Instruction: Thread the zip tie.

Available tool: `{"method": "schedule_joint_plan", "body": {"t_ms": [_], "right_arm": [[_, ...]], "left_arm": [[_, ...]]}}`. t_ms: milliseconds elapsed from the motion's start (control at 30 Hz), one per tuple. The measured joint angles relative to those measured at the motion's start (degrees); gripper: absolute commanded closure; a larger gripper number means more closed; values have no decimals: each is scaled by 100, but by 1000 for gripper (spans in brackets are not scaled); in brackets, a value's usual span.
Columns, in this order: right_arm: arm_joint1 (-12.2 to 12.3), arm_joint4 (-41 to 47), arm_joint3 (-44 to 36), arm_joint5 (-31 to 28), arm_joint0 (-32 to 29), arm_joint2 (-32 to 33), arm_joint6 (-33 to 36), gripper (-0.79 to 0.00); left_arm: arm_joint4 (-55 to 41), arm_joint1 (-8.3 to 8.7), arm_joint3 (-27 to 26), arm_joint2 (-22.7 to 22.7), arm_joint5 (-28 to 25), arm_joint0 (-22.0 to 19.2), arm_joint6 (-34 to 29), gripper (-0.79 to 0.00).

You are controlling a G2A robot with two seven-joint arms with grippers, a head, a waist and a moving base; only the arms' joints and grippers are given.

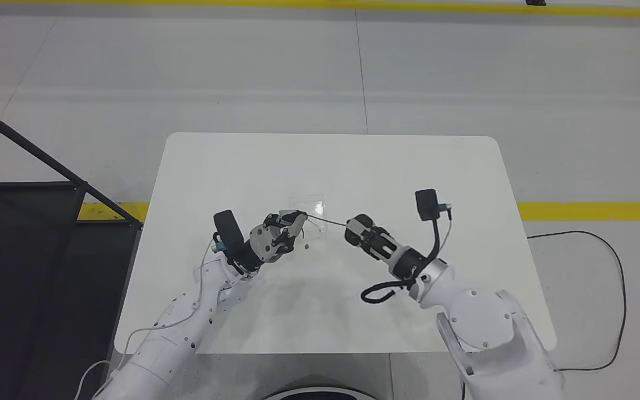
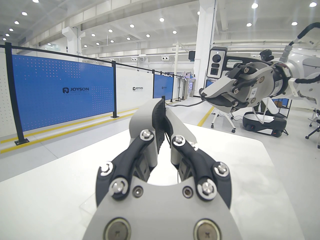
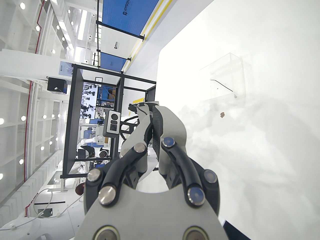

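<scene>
1. Top view
   - Zip tie (image 1: 325,217): a thin dark strip held in the air above the white table (image 1: 450,170), spanning the gap between the two grippers.
   - Left gripper (image 1: 296,222): closed on one end of the strip.
   - Right gripper (image 1: 350,225): closed on the other end, facing the left one.
   - Clear tray (image 1: 305,197): on the table just beyond the grippers.

2. Left wrist view
   - Left gripper (image 2: 163,106): ribbed pads pressed together with no gap, the tie leaving at their tips.
   - Zip tie (image 2: 186,104): runs nearly straight, with a slight sag, across to the right gripper (image 2: 205,96), whose jaws are pinched on it.
   - Which end carries the locking head cannot be told.

3. Right wrist view
   - Right gripper (image 3: 151,112): jaws closed, with a short dark length showing at the tips.
   - Clear tray (image 3: 225,71): on the table beyond, with a thin dark strand (image 3: 221,84) inside its outline. It may be a spare tie, but that is not certain.

4. Handling (judged)
   - Very light and narrow. Probably springy plastic that bends readily along its length and is stiff only over a short reach.
   - The smooth surface is likely to twist or slip between the pads.
   - Best gripped close to each end — a short free tail sags less and aims better at the slot.
   - The head should be pinched by its sides, with the opening left unblocked.
</scene>
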Motion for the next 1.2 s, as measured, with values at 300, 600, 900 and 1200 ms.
{"method": "schedule_joint_plan", "body": {"t_ms": [300,600,900,1200], "right_arm": [[11,-12,-30,-59,-77,38,11,0],[3,-35,-14,31,7,-19,30,0],[-3,29,6,105,54,-3,16,0],[-2,-15,21,111,78,-42,52,0]], "left_arm": [[0,0,0,0,0,0,0,0],[0,0,0,0,0,0,0,0],[0,0,0,0,0,0,0,0],[0,0,0,0,0,0,0,0]]}}
